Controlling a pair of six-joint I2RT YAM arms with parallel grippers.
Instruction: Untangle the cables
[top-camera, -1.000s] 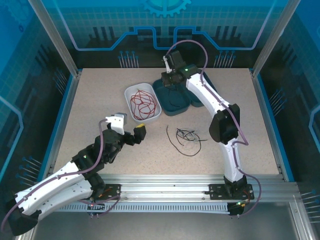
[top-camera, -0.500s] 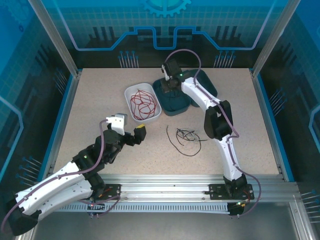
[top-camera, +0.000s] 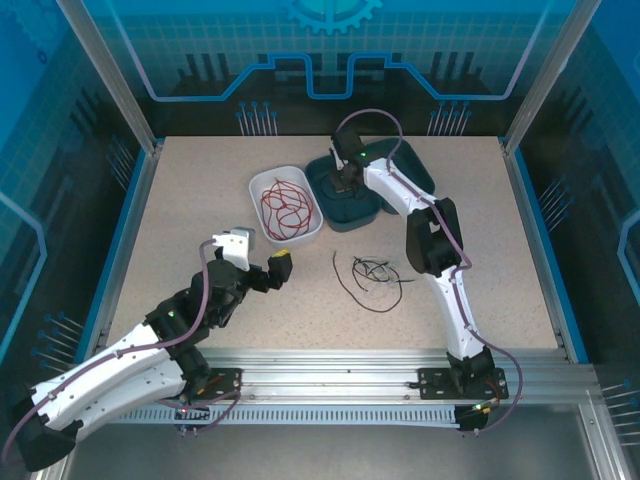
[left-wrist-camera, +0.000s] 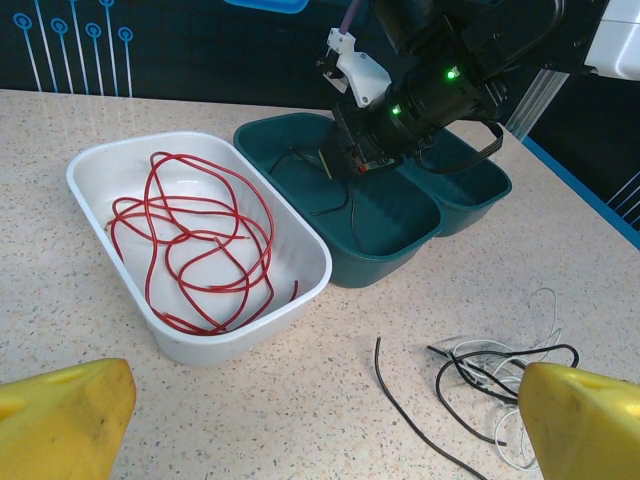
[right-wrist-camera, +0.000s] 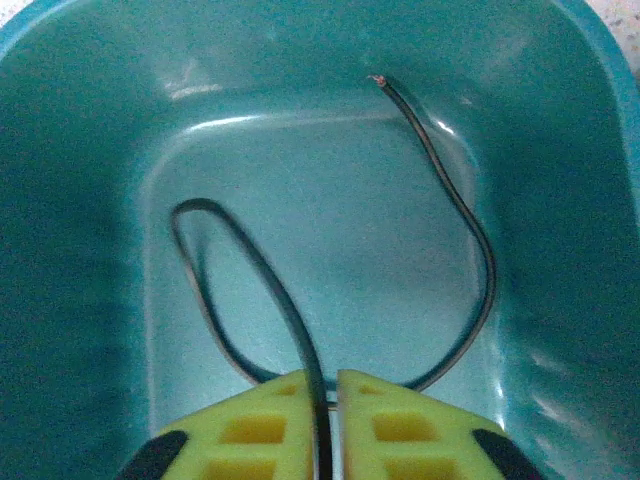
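Note:
A red cable (top-camera: 285, 207) (left-wrist-camera: 195, 235) lies coiled in the white tray (top-camera: 262, 180) (left-wrist-camera: 300, 235). My right gripper (top-camera: 345, 185) (right-wrist-camera: 323, 395) reaches down into the teal tray (top-camera: 360, 215) (right-wrist-camera: 90, 200) (left-wrist-camera: 390, 225), its yellow fingers (right-wrist-camera: 270, 420) shut on a black cable (right-wrist-camera: 470, 235) that loops over the tray floor. Another black cable (top-camera: 375, 272) (left-wrist-camera: 470, 365) lies tangled with a whitish cable (left-wrist-camera: 545, 305) on the table. My left gripper (top-camera: 262, 255) (left-wrist-camera: 320, 420) hovers open over the table, left of that tangle, holding nothing.
A second teal tray (top-camera: 415, 165) (left-wrist-camera: 465, 180) stands to the right of the first. The white and teal trays sit side by side at the back centre. Blue frame rails (top-camera: 130, 215) border the tabletop.
My right gripper has come forward and down into the teal tray, bringing the black cable with it. The left arm has not moved.

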